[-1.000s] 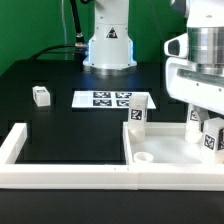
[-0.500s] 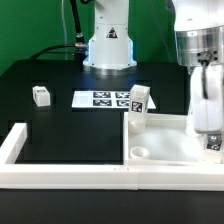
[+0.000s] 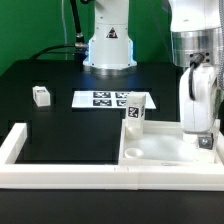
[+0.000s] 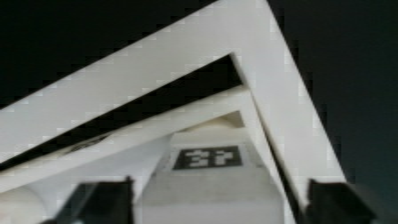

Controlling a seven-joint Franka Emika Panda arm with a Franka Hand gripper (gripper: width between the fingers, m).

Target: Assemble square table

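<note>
The white square top [image 3: 160,150] lies at the exterior view's right, inside the corner of the frame. One leg block [image 3: 135,108] stands upright at its far left corner, tag facing out. My gripper [image 3: 200,135] hangs over the top's right side, part open around a second tagged leg block [image 3: 206,143] that stands upright at the top's surface. In the wrist view that leg block [image 4: 210,157] fills the space between my dark fingers [image 4: 98,200], with my gripper [image 4: 214,197] centred on it. A loose leg block [image 3: 40,95] lies far off at the left.
The marker board [image 3: 103,98] lies behind the top, in front of the robot base [image 3: 108,45]. The long white bar frame [image 3: 60,172] runs along the front and up the left side. The black table edge lies just in front of it.
My gripper kept about the same height, opened wider around the leg block and shifted slightly left over the top. The top shifted a little, and the standing corner leg tipped and then straightened.
</note>
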